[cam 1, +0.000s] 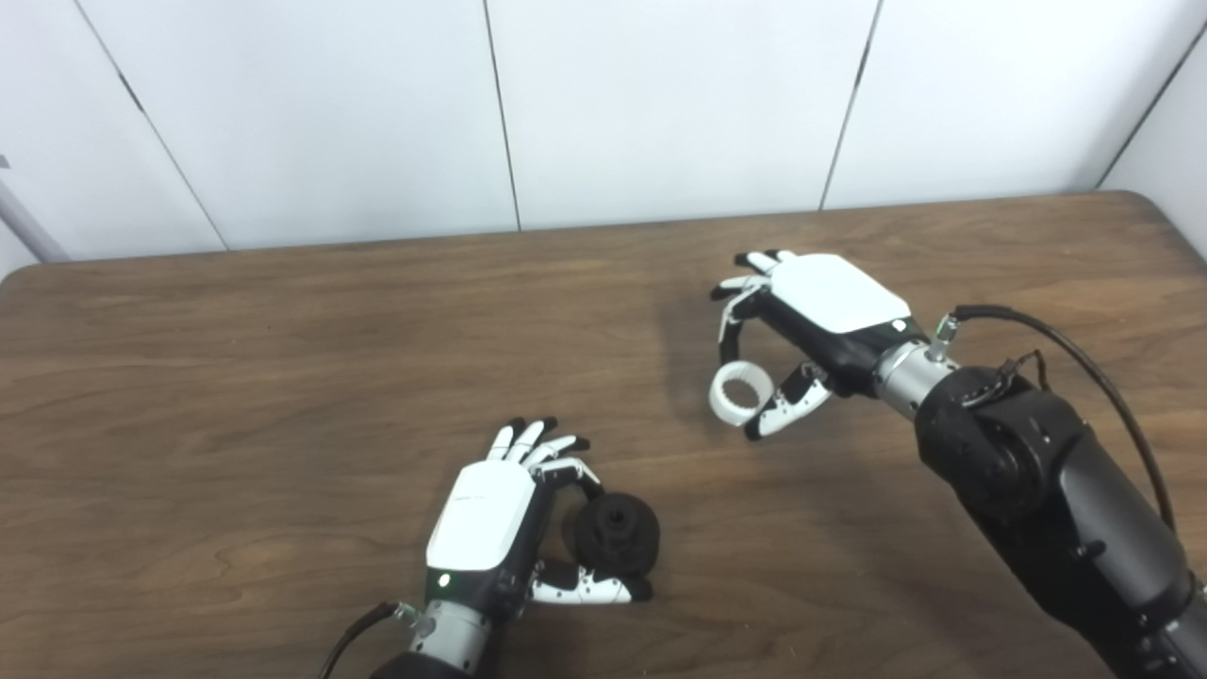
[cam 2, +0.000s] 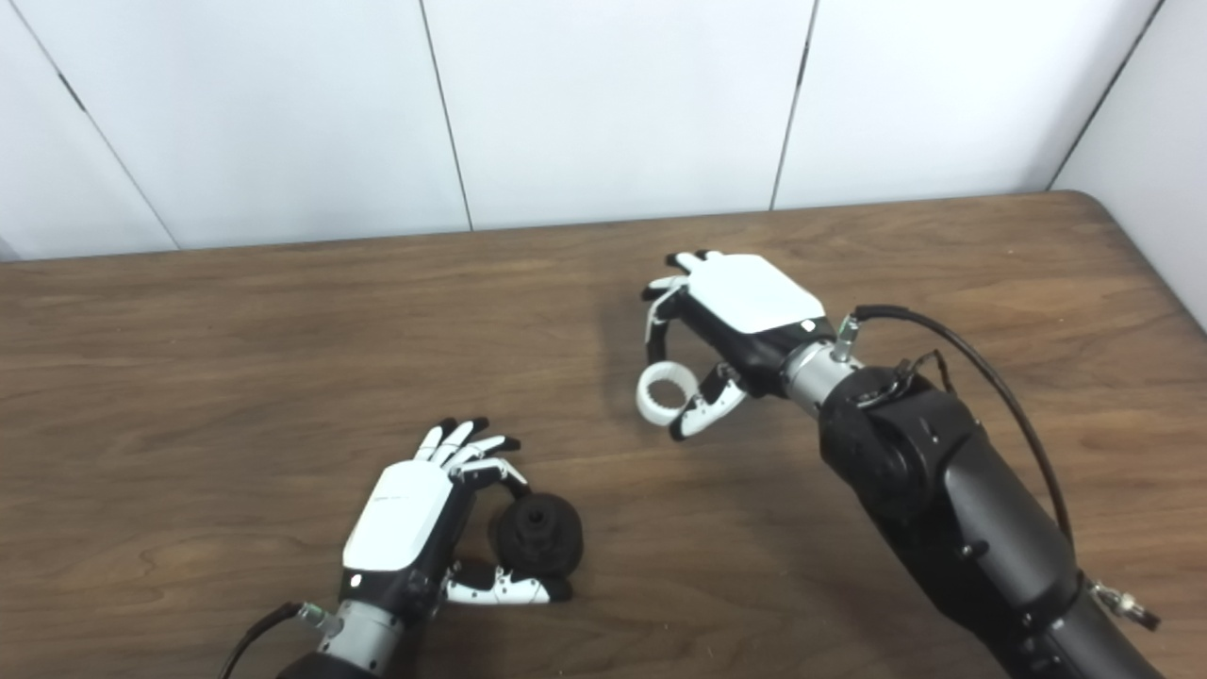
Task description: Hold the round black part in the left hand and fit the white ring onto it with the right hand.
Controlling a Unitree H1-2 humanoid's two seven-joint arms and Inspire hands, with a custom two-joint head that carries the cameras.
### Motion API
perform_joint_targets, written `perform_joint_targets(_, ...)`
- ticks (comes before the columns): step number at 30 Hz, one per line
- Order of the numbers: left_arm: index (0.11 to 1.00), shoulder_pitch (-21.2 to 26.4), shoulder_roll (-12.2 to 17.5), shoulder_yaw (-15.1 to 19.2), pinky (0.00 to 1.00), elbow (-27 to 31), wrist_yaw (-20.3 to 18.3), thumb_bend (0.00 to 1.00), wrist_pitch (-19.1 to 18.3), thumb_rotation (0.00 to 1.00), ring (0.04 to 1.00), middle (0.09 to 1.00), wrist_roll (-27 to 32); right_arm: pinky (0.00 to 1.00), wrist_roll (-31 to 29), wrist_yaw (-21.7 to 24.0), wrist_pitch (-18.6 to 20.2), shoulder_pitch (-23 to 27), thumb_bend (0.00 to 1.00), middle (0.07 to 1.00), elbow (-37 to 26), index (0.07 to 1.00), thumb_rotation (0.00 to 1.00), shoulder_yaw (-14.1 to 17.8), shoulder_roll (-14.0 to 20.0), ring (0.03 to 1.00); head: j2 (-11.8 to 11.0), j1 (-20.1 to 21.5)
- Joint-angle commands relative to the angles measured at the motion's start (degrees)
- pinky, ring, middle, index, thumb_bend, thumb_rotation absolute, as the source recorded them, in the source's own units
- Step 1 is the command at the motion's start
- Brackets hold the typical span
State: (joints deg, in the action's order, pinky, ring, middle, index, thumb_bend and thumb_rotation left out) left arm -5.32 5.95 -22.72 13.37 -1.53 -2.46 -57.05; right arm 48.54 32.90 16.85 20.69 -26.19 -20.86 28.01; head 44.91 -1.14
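Two hands, both closed: left hand [cam 1: 490,514] around the black part [cam 1: 618,536], right hand [cam 1: 811,316] pinching the white ring [cam 1: 737,393].

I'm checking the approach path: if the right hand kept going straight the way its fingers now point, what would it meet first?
Probably nothing: the right hand, shut on the white ring, points left and slightly away over bare table. The round black part in the left hand lies nearer the camera, off that line, though depth is unclear.

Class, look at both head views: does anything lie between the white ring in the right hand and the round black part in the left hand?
Nothing visible does. The white ring in the right hand and the round black part in the left hand are separated only by bare table.
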Motion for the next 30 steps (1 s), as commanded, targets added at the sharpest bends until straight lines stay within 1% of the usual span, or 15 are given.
perform_joint_targets(1,0.485,0.7,-0.2,-0.5,1.0,-0.6,0.6,0.52,-0.3,0.05,0.943,0.83,-1.3,1.0,-0.1,0.0,-2.4,1.3,0.52,0.856,-3.0,0.484,0.14,0.7,-0.4,0.986,0.0,-0.1)
perform_joint_targets(9,0.485,1.4,-0.5,-1.3,1.0,-1.3,1.1,0.52,-1.1,0.05,0.943,0.829,-1.8,1.0,0.9,4.0,-3.5,1.8,0.52,0.863,-7.2,0.485,0.14,0.5,-3.1,1.0,0.6,-0.6)
perform_joint_targets(14,0.485,1.9,-0.2,-1.7,1.0,-2.0,1.9,0.52,-1.0,0.05,0.937,0.824,-2.0,1.0,1.4,6.6,-3.3,2.3,0.52,0.854,-9.2,0.484,0.14,0.6,-4.5,1.0,0.9,-0.9)
perform_joint_targets(19,0.485,2.1,-0.2,-2.2,1.0,-1.9,1.7,0.52,-1.5,0.05,0.934,0.819,-2.7,1.0,1.3,8.8,-3.0,2.2,0.52,0.853,-10.9,0.484,0.14,1.1,-6.0,1.0,1.2,-1.4)
perform_joint_targets(30,0.484,2.3,-0.2,-2.7,1.0,-1.6,1.6,0.52,-1.9,0.05,0.926,0.815,-3.3,1.0,0.8,12.1,-3.1,1.4,0.52,0.855,-13.4,0.484,0.14,1.2,-7.8,0.997,1.9,-1.8)
